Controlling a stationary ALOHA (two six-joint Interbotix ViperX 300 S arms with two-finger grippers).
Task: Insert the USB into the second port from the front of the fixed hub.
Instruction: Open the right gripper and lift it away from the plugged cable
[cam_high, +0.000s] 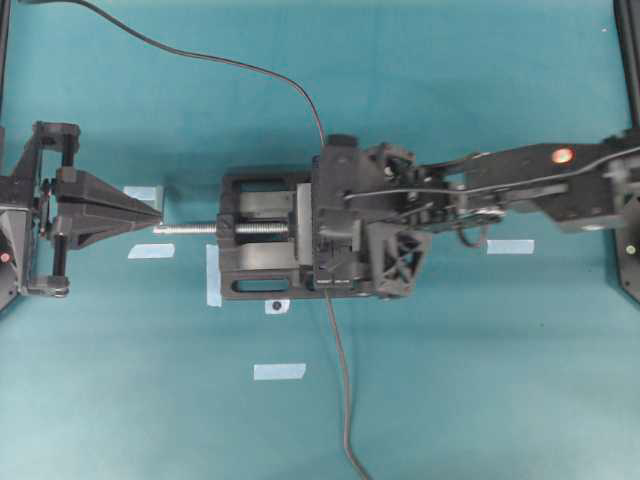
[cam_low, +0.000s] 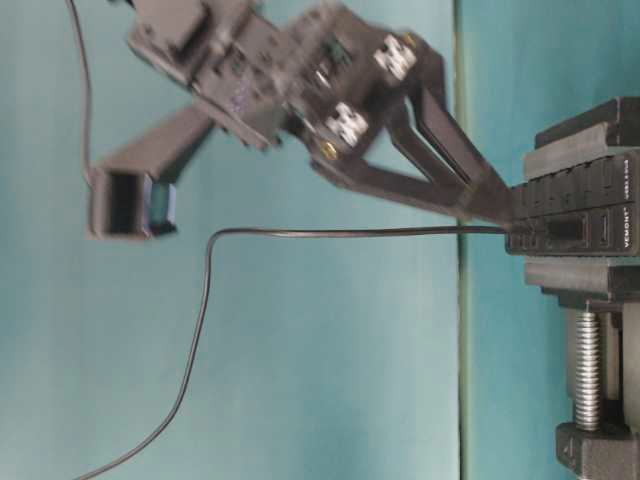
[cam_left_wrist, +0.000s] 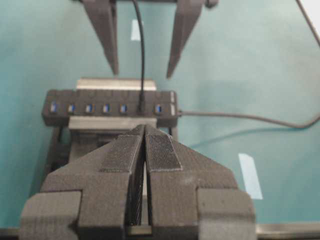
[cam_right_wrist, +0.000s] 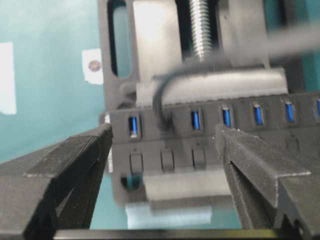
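The right hand stands wide and holds nothing, its fingers either side of the hub clamped in the vise on the desk. Between them the plug looks seated in the second port, though blur hides it. It is small, stiff and light on a limp cable; grip the plug body. The left hand is pressed together, well back.

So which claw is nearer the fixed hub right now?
Right. The right claw hangs open directly over the fixed hub, its fingers either side of the plugged-in USB. The left claw, shut, sits off beyond the vise's screw end.
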